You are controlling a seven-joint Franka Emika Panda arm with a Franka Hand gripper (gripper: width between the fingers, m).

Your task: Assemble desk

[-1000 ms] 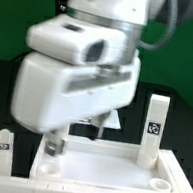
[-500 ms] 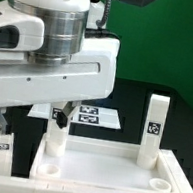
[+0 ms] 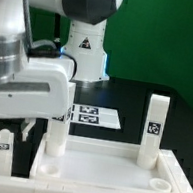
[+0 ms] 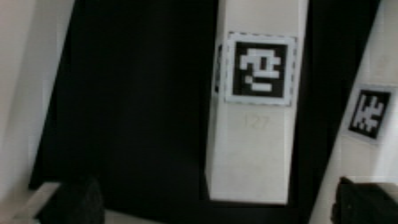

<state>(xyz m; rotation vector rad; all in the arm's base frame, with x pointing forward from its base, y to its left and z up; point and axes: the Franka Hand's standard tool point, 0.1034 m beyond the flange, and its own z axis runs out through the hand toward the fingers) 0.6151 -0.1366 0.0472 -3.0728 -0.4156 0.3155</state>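
Observation:
The white desk panel [image 3: 103,171] lies at the front, rimmed, with round corner sockets. One white tagged leg [image 3: 156,124] stands at its far corner on the exterior view's right. Another leg [image 3: 55,134] stands at the far corner on the exterior view's left. A third tagged leg [image 3: 3,144] lies on the table left of the panel. My gripper is mostly hidden behind the arm; a light grey fingertip [image 3: 26,126] shows above that third leg. In the wrist view the gripper [image 4: 217,205] is open, with a white tagged leg [image 4: 258,110] beyond the jaws; I cannot tell which leg.
The marker board [image 3: 91,115] lies on the black table behind the panel. The arm's white body [image 3: 21,83] fills the exterior view's left, and its base [image 3: 84,47] stands at the back. A second tag [image 4: 370,110] shows beside the leg in the wrist view.
The arm has swung toward the exterior view's left. The gripper has left the panel's far left corner and now hangs over the loose leg left of the panel.

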